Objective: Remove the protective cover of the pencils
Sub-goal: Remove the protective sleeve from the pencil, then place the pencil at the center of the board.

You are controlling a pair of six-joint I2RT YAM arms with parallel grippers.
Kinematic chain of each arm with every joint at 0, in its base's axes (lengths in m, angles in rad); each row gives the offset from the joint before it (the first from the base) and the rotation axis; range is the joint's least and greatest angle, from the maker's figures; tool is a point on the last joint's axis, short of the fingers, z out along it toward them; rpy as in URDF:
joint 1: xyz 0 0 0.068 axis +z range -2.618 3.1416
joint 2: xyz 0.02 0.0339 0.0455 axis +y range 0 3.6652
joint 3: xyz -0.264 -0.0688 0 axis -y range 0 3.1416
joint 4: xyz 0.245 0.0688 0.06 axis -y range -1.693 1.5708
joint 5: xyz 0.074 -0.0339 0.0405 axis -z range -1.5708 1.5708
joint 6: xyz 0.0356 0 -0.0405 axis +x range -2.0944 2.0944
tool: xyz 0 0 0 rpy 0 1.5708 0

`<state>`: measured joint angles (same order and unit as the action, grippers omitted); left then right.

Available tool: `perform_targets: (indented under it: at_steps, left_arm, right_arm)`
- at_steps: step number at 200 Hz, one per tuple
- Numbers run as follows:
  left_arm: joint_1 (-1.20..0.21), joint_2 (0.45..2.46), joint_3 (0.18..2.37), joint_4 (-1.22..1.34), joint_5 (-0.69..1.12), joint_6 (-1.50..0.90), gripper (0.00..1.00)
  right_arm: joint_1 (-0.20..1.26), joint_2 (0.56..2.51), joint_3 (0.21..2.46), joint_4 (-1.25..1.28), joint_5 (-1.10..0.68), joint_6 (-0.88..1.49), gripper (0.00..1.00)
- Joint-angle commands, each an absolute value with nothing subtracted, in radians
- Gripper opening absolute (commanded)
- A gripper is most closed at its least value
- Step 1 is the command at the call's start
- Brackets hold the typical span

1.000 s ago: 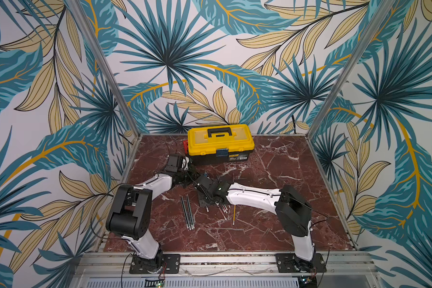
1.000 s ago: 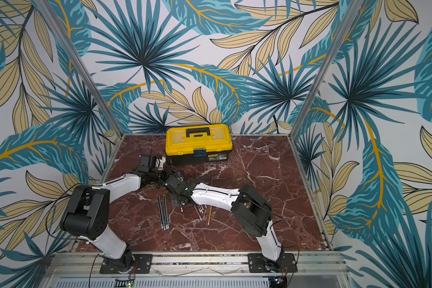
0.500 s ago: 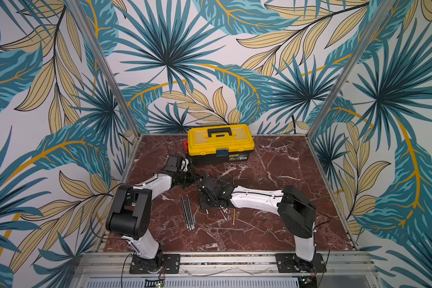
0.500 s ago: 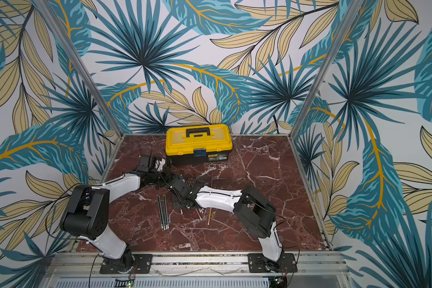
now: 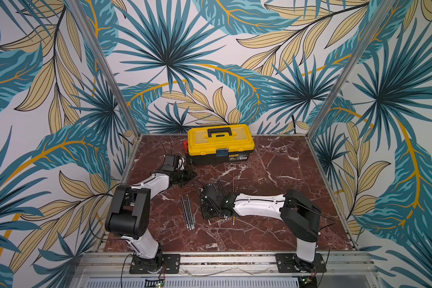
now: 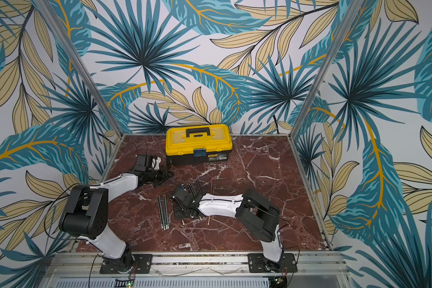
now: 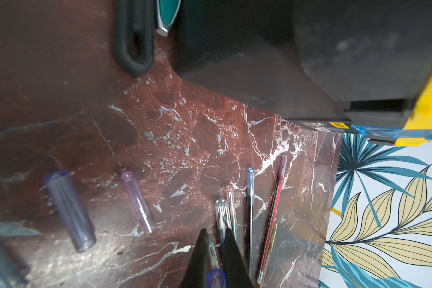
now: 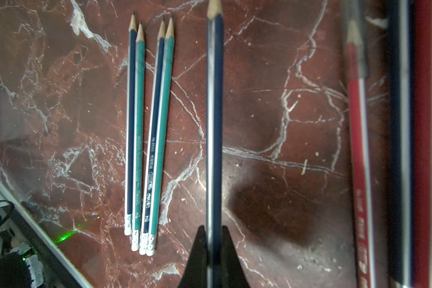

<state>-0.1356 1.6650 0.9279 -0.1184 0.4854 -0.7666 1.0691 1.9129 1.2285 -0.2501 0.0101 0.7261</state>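
Roughly, you are near the halfway mark. Starting at the left, your left gripper [image 7: 215, 232] sits close to the yellow toolbox [image 5: 220, 142]. Its jaws are clenched on what looks like a blue cap [image 7: 216, 278], so that one counts as pulled off but not yet put down. Under its camera, loose caps [image 7: 68, 212] lie on the marble table [image 7: 185, 139]: a bluish one and a pinkish one [image 7: 137, 202], both apart from any pencil, with part of another at the frame edge. Those are done. Next across, four bare pencils [image 8: 147, 137] lie side by side with sharpened wooden tips exposed and erasers roughly lined up, so they are finished as well. In a top view they show as a tidy row [image 5: 188, 212] just beside your right gripper [image 8: 213, 228]. That gripper is clamped on a dark blue pencil [image 8: 215, 99] whose tip is uncovered, so I judge it needs only to be laid with the four. Further right is what remains for you: capped pencils [image 7: 221, 214] in a loose fan, at least five with translucent sleeves over their points, among them a red pencil [image 7: 276, 194]. A yellow pencil [image 7: 272, 239] lies against the red one, and you cannot tell whether its tip is covered.
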Motion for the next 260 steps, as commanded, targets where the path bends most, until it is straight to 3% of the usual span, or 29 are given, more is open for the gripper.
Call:
perform_targets:
  at_steps: [1,43,105,260]
  left_arm:
    - [-0.128,1.678,0.951,-0.096,0.476,-0.761,0.00]
    - [-0.127,1.667,0.971,-0.123,0.409,-0.786,0.01]
    - [-0.133,1.765,1.181,-0.248,0.370,-0.787,0.00]
    - [-0.183,1.827,1.201,-0.298,0.319,-0.747,0.00]
  right_arm:
    - [1.075,1.889,1.207,-0.250,0.013,0.739,0.00]
    - [1.076,1.896,1.224,-0.276,0.054,0.780,0.00]
    - [1.077,1.940,1.244,-0.269,0.088,0.859,0.00]
    - [1.091,2.057,1.321,-0.263,0.032,0.914,0.02]
